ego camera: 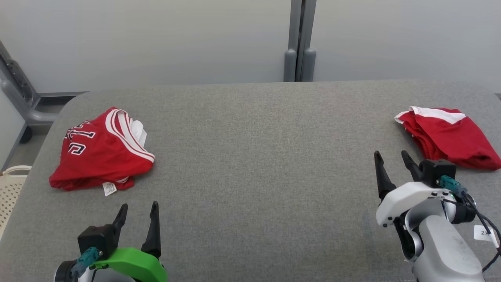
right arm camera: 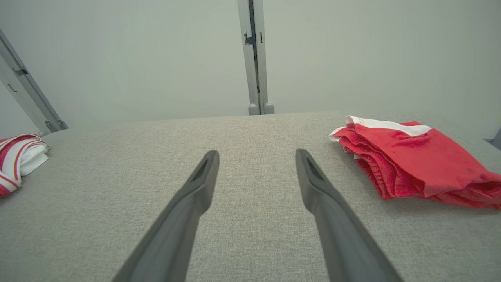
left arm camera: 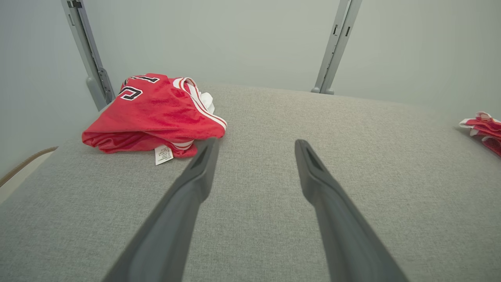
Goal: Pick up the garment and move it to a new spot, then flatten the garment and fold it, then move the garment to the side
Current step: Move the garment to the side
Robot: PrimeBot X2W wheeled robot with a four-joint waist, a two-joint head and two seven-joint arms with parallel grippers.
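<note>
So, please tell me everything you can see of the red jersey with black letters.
The red jersey looks like shiny mesh fabric, with white striped trim, black-and-white lettering and a white care label at its near edge. It lies crumpled on the grey cloth surface, left side, touching nothing else.

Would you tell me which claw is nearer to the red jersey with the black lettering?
Left. The left claw sits just short of the jersey, not touching it; the right claw is far across the table.
</note>
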